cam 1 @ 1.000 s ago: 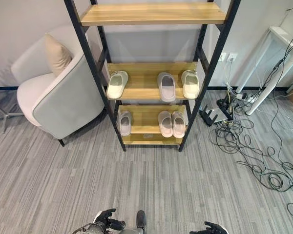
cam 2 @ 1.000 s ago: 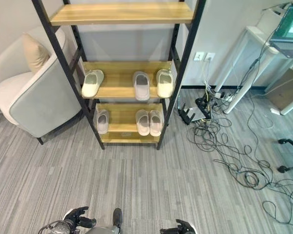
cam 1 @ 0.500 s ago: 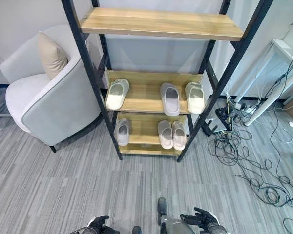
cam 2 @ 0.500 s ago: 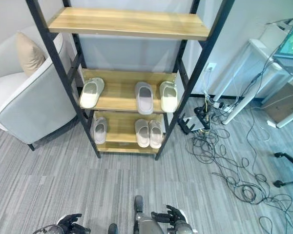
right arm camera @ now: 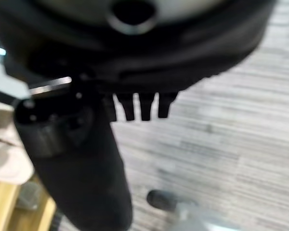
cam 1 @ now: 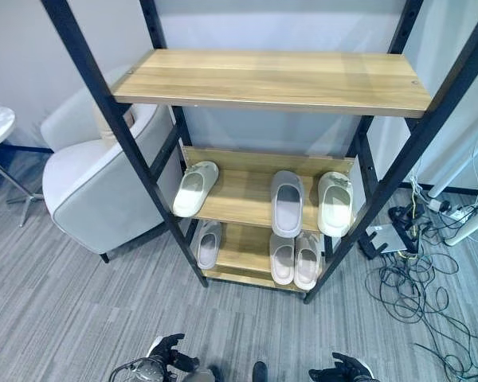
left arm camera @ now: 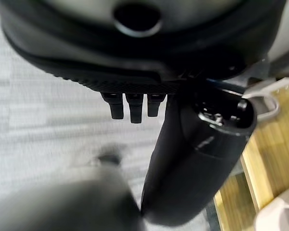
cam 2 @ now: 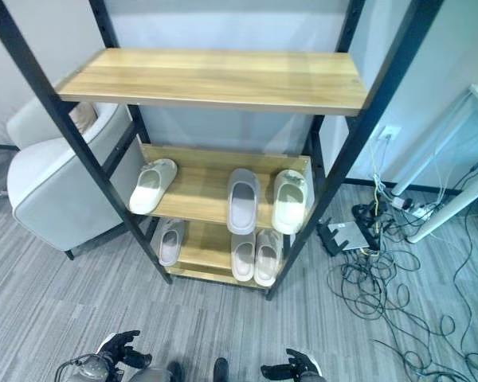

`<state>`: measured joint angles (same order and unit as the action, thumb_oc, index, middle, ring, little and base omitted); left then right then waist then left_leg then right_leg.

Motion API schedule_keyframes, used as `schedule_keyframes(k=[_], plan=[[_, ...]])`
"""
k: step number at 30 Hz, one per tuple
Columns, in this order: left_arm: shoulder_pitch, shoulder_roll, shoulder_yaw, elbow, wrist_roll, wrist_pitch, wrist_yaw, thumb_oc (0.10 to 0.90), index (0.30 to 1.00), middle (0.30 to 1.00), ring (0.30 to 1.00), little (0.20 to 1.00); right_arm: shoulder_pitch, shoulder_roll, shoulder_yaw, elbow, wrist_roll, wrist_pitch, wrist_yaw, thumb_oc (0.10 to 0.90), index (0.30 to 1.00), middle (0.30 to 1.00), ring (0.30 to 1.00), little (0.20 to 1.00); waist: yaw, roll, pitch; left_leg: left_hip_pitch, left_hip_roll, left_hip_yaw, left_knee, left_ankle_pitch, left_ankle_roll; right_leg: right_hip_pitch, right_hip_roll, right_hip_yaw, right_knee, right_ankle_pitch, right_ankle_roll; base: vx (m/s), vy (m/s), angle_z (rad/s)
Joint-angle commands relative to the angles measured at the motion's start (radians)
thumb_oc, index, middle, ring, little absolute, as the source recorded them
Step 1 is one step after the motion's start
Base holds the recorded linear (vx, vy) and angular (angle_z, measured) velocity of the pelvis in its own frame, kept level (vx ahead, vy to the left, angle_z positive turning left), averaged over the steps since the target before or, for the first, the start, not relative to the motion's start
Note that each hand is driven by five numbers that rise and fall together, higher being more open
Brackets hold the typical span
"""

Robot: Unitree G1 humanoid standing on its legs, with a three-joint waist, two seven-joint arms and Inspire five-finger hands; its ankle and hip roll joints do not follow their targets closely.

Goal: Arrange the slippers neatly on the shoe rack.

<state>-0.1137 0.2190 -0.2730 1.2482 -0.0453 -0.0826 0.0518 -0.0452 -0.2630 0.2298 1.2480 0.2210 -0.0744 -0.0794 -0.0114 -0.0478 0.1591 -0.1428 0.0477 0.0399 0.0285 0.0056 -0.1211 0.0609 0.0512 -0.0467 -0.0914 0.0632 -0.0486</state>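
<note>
Likely to go wrong on the reach: black uprights of the shoe rack (cam 1: 127,143) flank both slipper shelves, so easy to knock one, or to nudge the cream slipper (cam 1: 194,188) lying askew at the middle shelf's left edge off it. Grey slipper (cam 1: 287,202) and cream slipper (cam 1: 334,203) near that shelf's right edge; three more on the bottom shelf (cam 1: 244,248). Left hand (cam 1: 166,356) and right hand (cam 1: 341,371) low above the floor, well short of the rack, fingers loosely spread, holding nothing.

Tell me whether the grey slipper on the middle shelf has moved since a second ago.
No. The grey slipper still lies between the two cream slippers on the middle shelf; only the camera has moved.
</note>
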Motion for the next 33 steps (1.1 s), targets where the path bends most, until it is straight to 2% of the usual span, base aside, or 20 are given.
schedule_keyframes(k=[1,3,6,10,13,15,17,19,20,21,23,28,29,31,33], plan=[[0.009,-0.013,-0.042,0.03,0.01,-0.003,0.003,0.8,0.9,0.9,0.9,0.9,0.01,-0.041,-0.013,-0.039,0.013,-0.022,-0.019,0.8,0.9,0.9,0.9,0.9,0.038,0.021,0.012,-0.013,0.0,-0.057,0.019,0.067,0.046,0.019,-0.055,0.009,0.094,-0.135,0.101,0.22,0.192,-0.28],[0.009,-0.013,-0.043,0.03,0.01,-0.004,0.003,0.8,0.9,0.9,0.9,0.9,0.01,-0.041,-0.013,-0.039,0.013,-0.022,-0.019,0.8,0.9,0.9,0.9,0.9,0.039,0.02,0.014,-0.008,-0.001,-0.056,0.016,0.067,0.046,0.022,-0.056,0.01,0.094,-0.137,0.101,0.15,0.152,-0.41],[0.009,-0.013,-0.042,0.035,0.019,-0.003,-0.002,0.8,0.9,0.9,0.9,0.9,0.011,-0.033,-0.014,-0.036,-0.004,-0.019,-0.007,0.8,0.9,0.9,0.9,0.9,0.044,0.016,-0.012,0.012,-0.022,-0.061,0.021,0.034,0.063,0.023,-0.101,0.03,0.119,-0.137,0.131,0.19,0.242,-0.49],[-0.009,0.003,-0.037,0.023,0.017,-0.006,-0.001,0.8,0.9,0.9,0.9,0.9,-0.01,-0.027,-0.009,-0.061,-0.001,-0.022,0.004,0.8,0.9,0.9,0.9,0.9,0.055,0.016,-0.009,0.008,-0.057,-0.033,0.054,-0.014,0.102,-0.041,-0.156,0.045,0.214,-0.125,0.17,0.06,0.22,-0.25],[-0.016,0.02,-0.027,0.018,0.002,-0.004,0.002,0.8,0.9,0.9,0.9,0.9,-0.031,-0.023,-0.006,-0.078,0.004,-0.026,0.008,0.8,0.9,0.9,0.9,0.9,0.051,0.026,0.003,0.018,-0.063,-0.024,0.063,-0.028,0.123,-0.114,-0.162,0.048,0.325,-0.096,0.179,0.0,0.137,-0.27],[-0.016,0.026,-0.024,0.019,0.001,-0.006,0.003,0.8,0.9,0.9,0.9,0.9,-0.035,-0.02,0.001,-0.091,0.001,-0.031,0.006,0.8,0.9,0.9,0.9,0.9,0.051,0.032,0.007,0.026,-0.063,-0.022,0.061,-0.032,0.129,-0.135,-0.163,0.044,0.355,-0.085,0.179,0.03,0.1,-0.18],[-0.007,0.033,-0.021,0.018,0.002,-0.007,0.004,0.8,0.9,0.9,0.9,0.9,-0.038,-0.017,0.008,-0.102,-0.001,-0.035,0.006,0.8,0.9,0.9,0.9,0.9,0.047,0.037,0.002,0.056,-0.072,-0.023,0.047,-0.039,0.135,-0.144,-0.147,0.031,0.344,-0.089,0.172,0.09,0.102,-0.2],[0.004,0.04,-0.014,0.027,0.004,-0.008,0.002,0.8,0.9,0.9,0.9,0.9,-0.039,-0.024,0.033,-0.135,-0.017,-0.043,0.005,0.8,0.9,0.9,0.9,0.9,0.048,0.036,-0.011,0.102,-0.084,-0.012,0.019,-0.052,0.135,-0.151,-0.118,-0.02,0.246,-0.084,0.155,0.09,0.017,-0.16],[0.004,0.04,-0.014,0.027,0.004,-0.008,0.001,0.8,0.9,0.9,0.9,0.9,-0.038,-0.024,0.033,-0.136,-0.017,-0.043,0.005,0.8,0.9,0.9,0.9,0.9,0.047,0.036,-0.01,0.104,-0.084,-0.014,0.018,-0.053,0.134,-0.148,-0.117,-0.022,0.244,-0.085,0.154,0.04,-0.026,-0.04],[0.013,0.035,-0.007,0.028,0.011,-0.012,0.005,0.8,0.9,0.9,0.9,0.9,-0.036,-0.027,0.043,-0.171,-0.031,-0.043,0.008,0.8,0.9,0.9,0.9,0.9,0.049,0.031,-0.012,0.101,-0.088,-0.008,0.028,-0.053,0.129,-0.111,-0.132,-0.045,0.177,-0.079,0.163,0.01,-0.039,0.06],[0.019,0.027,-0.004,0.022,0.013,-0.012,0.005,0.8,0.9,0.9,0.9,0.9,-0.029,-0.028,0.059,-0.234,-0.043,-0.046,0.013,0.8,0.9,0.9,0.9,0.9,0.051,0.029,-0.022,0.116,-0.092,-0.019,-0.001,-0.042,0.127,-0.09,-0.108,0.003,0.16,-0.084,0.158,0.02,-0.044,0.09],[0.024,0.013,-0.015,0.018,0.038,-0.015,0.003,0.8,0.9,0.9,0.9,0.9,-0.019,-0.04,0.088,-0.356,-0.04,-0.057,0.031,0.8,0.9,0.9,0.9,0.9,0.054,0.037,-0.044,0.146,-0.09,-0.023,-0.074,-0.007,0.114,-0.045,-0.102,-0.014,0.098,-0.075,0.154,0.01,-0.044,0.03],[0.022,0.004,-0.024,0.015,0.047,-0.016,0.002,0.8,0.9,0.9,0.9,0.9,-0.014,-0.042,0.112,-0.45,-0.019,-0.066,0.053,0.8,0.9,0.9,0.9,0.9,0.053,0.041,-0.054,0.151,-0.088,-0.027,-0.111,0.019,0.104,-0.034,-0.096,-0.019,0.066,-0.068,0.152,-0.02,-0.038,0.01],[0.022,0.001,-0.028,0.011,0.051,-0.016,0.002,0.8,0.9,0.9,0.9,0.9,-0.011,-0.045,0.12,-0.492,-0.012,-0.068,0.061,0.8,0.9,0.9,0.9,0.9,0.052,0.042,-0.058,0.146,-0.088,-0.029,-0.116,0.022,0.101,-0.029,-0.095,-0.025,0.053,-0.066,0.152,-0.01,-0.019,-0.01],[0.017,-0.012,-0.047,-0.003,0.082,-0.02,0.005,0.8,0.9,0.9,0.9,0.9,-0.008,-0.056,0.156,-0.633,0.001,-0.083,0.087,0.8,0.9,0.9,0.9,0.9,0.05,0.044,-0.058,0.136,-0.085,-0.032,-0.116,0.024,0.087,-0.019,-0.095,-0.043,0.029,-0.062,0.152,-0.05,-0.024,0.08]])
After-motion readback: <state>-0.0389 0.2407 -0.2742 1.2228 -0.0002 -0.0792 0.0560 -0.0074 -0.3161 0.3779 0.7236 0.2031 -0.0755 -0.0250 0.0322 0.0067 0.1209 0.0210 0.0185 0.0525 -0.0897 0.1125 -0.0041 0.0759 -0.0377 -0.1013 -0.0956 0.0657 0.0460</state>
